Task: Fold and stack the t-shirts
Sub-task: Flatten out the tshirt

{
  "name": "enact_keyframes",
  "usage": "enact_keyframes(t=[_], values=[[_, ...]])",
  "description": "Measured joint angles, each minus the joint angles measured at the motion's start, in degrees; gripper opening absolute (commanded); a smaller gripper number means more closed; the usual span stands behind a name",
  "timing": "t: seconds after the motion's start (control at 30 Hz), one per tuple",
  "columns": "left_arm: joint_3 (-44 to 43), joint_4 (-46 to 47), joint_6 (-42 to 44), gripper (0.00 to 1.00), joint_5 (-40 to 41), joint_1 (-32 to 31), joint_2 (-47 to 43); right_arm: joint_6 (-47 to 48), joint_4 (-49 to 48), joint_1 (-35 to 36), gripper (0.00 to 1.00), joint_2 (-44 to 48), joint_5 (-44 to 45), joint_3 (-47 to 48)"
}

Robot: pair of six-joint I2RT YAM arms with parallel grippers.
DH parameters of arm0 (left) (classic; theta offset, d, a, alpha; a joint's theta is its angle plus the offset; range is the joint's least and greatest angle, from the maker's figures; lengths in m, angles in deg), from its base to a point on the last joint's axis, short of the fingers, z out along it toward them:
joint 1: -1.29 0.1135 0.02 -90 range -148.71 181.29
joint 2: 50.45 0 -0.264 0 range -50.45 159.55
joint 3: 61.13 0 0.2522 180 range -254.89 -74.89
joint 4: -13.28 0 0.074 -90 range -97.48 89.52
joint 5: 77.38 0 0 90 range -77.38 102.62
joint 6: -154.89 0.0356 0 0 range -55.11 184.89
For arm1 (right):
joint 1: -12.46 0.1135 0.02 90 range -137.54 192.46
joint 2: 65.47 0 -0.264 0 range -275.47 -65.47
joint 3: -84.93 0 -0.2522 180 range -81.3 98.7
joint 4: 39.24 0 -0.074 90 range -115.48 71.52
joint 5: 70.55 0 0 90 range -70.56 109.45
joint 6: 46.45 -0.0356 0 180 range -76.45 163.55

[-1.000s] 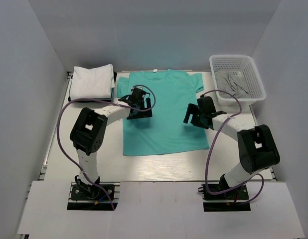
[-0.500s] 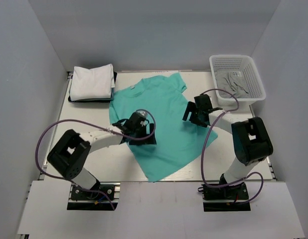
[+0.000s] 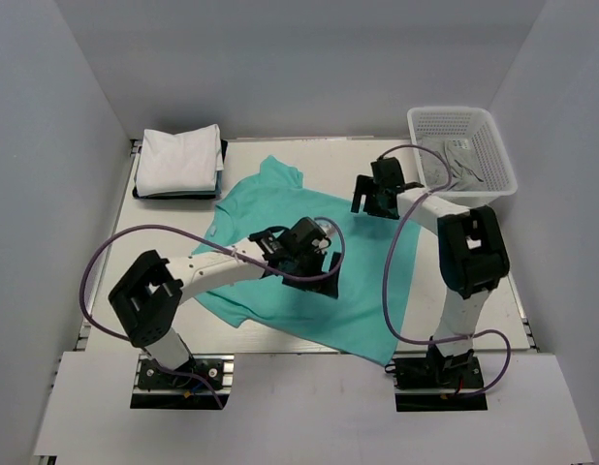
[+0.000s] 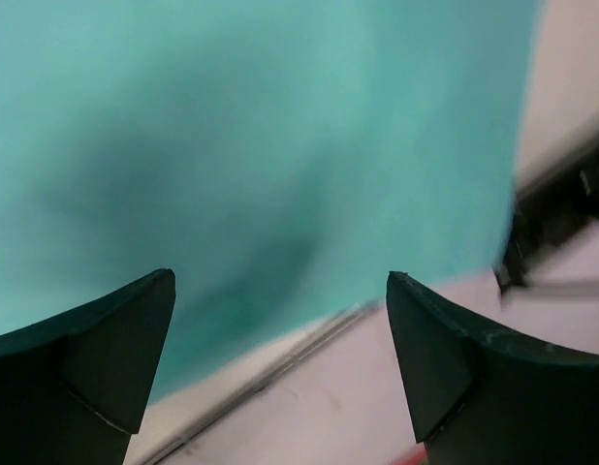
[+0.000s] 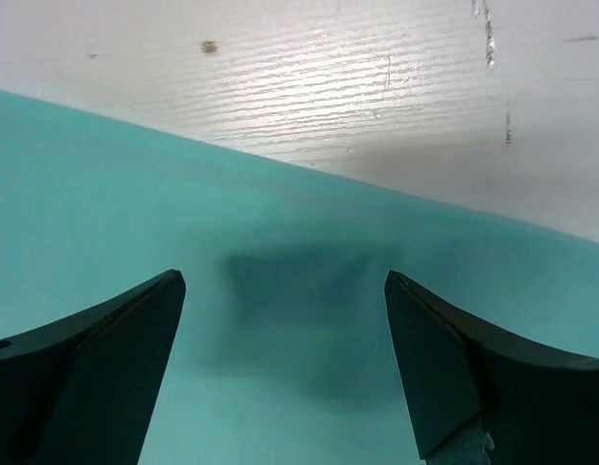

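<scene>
Folded white t-shirts (image 3: 178, 160) sit far left of the teal t-shirt (image 3: 266, 208), which lies skewed on the table (image 3: 319, 155). Your left hand (image 4: 280, 281) gapes wide above its middle, gripping nothing. Your right hand (image 5: 280, 276), equally spread, hovers over its far-right edge.

Left end effector (image 4: 280, 281) jaws spread — right end effector (image 5: 283, 278) likewise.

Lab booth w/ partition walls (image 3: 67, 145), bolted arm bases (image 3: 178, 373).

Bright even light; blurred left wrist view; soft shadow on teal t-shirt (image 5: 290, 291).
</scene>
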Motion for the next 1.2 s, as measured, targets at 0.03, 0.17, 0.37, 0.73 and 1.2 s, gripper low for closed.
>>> enact_keyframes(t=[0.03,0.17,0.37,0.73,1.2], values=[[-1.4,-1.4,-0.4,1.0,4.0,0.5,-0.2,0.3,0.4,0.0,0.9,1.2,-0.1,-0.4],[-3.8,-6.3,-2.8,1.0,20.5,4.6,-0.9,0.1,0.5,0.0,0.9,11.8,-0.5,-6.6],[-4.2,-7.1,-3.9,1.0,33.2,16.4,-0.2,-3.2,0.9,0.3,0.9,24.2,-3.1,-19.1],[-17.4,-2.8,1.7,1.0,35.6,30.6,19.6,-7.1,5.2,1.8,0.9,29.1,-2.6,-31.9],[-10.9,-1.0,-5.5,1.0,35.1,33.5,17.8,-7.1,8.8,-1.2,0.9,3.1,6.4,-5.5]])
